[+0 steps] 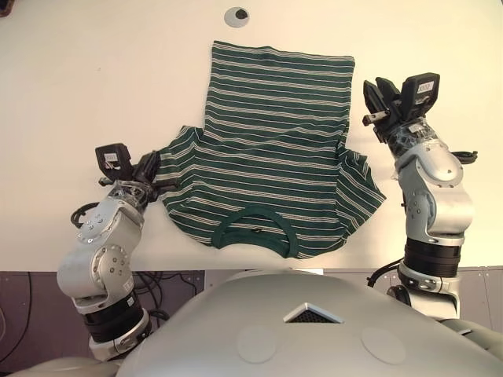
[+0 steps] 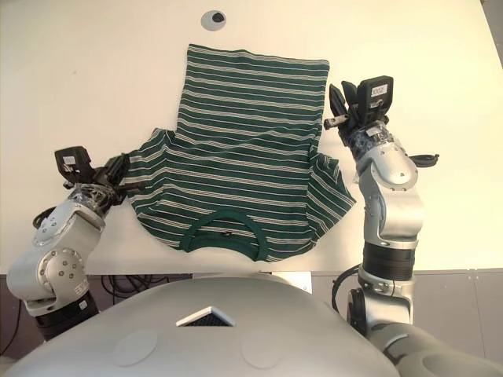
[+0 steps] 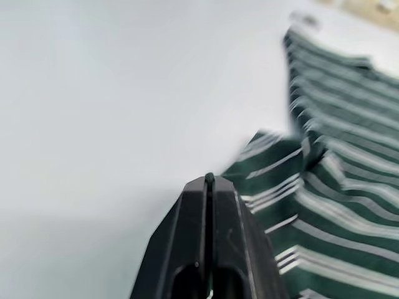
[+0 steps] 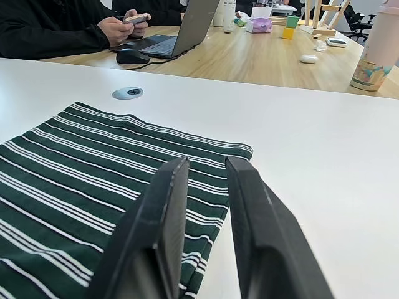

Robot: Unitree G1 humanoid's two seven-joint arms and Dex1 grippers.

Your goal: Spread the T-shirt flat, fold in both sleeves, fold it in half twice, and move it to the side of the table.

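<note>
A dark green T-shirt (image 1: 275,149) with white stripes lies on the white table (image 1: 78,94), collar (image 1: 251,228) toward me and hem at the far side. Its left sleeve (image 1: 177,157) is spread outward. The right sleeve (image 1: 361,192) is bunched and creased beside the body. My left gripper (image 1: 151,169) is shut, its tips right at the left sleeve's outer edge (image 3: 262,156); the sleeve's edge is pinched between its fingers (image 3: 187,212). Beside the shirt's far right edge (image 4: 212,156), near the hem corner, my right gripper (image 1: 381,98) hovers open with a narrow gap and holds nothing.
A round cable grommet (image 1: 236,16) sits in the table beyond the hem. Bare tabletop stretches to the left and right of the shirt. The table's front edge (image 1: 47,269) runs just before the collar. A wooden desk with a laptop (image 4: 187,31) stands beyond.
</note>
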